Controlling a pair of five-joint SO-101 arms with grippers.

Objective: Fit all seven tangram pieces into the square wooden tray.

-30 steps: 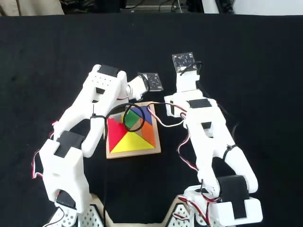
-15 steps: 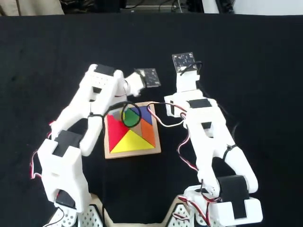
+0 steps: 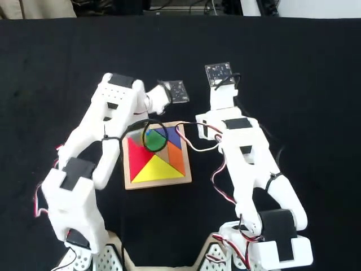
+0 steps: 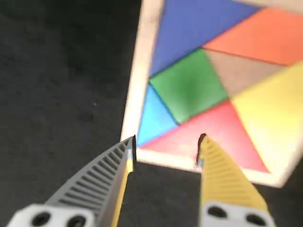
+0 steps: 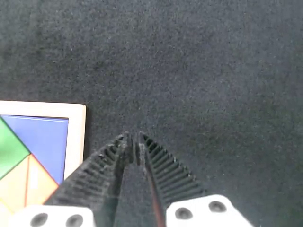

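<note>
Left wrist view has the left gripper [image 4: 166, 140] spread wide at the tray's [image 4: 135, 94] rim; the right gripper [image 5: 134, 138] sits pinched closed nearby.

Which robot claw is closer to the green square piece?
Left. The left gripper hangs open at the rim of the tray, with the green square just past its fingertips. The right gripper is shut over the black cloth, outside the tray's corner.
</note>
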